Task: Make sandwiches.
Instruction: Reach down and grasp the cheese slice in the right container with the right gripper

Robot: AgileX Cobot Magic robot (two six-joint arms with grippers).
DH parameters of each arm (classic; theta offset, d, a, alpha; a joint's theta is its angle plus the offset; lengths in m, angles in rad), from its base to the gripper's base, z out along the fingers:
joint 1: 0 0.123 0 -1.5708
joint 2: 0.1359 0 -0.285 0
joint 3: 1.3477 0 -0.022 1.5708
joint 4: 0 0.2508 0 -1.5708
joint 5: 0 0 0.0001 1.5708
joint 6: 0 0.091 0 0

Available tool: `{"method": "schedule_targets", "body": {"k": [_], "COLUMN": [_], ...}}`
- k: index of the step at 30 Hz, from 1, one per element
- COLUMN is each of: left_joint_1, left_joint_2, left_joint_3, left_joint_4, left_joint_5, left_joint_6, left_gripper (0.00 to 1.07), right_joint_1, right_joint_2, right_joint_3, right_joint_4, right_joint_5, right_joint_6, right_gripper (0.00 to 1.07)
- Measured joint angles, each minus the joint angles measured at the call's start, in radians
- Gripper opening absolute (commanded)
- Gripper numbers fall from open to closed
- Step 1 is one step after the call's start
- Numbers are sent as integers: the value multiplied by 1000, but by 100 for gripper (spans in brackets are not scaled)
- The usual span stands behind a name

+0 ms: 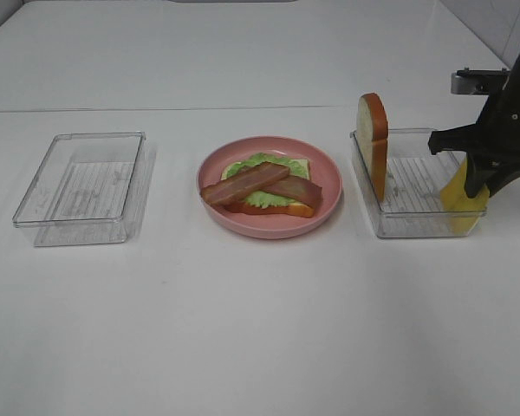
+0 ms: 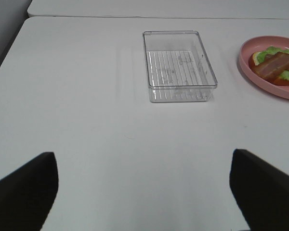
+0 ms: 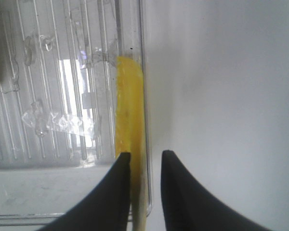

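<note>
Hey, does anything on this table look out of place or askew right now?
The bread slice stands on edge against the left wall of the right tray, poking above the rim instead of lying flat. The cheese square also stands on edge at the opposite wall, the right gripper straddling its top. Nothing looks spilled or damaged.

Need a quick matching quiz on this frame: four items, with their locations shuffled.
Items
1. bacon
2. spare bread slice
3. cheese
4. left tray

Locations
A. between the right end effector's fingers, at the right tray's right wall
B. on the lettuce on the plate
C. on the table, left of the plate
D. standing on edge at the right tray's left wall

Pairs: 1-B, 2-D, 3-A, 4-C
</note>
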Motion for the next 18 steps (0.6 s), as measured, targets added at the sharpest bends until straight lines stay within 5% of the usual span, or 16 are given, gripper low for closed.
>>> {"method": "schedule_targets", "body": {"k": [3, 18], "left_joint_1": [0, 0], "left_joint_2": [0, 0], "left_joint_3": [0, 0], "left_joint_4": [0, 0], "left_joint_5": [0, 0], "left_joint_6": [0, 0], "left_gripper": [90, 90], "right_joint_1": [0, 0], "right_joint_2": [0, -29], "right_joint_3": [0, 0], "right_joint_4": [0, 20], "right_joint_5": [4, 29], "right_joint_6": [0, 0], "right_gripper": [0, 0]}}
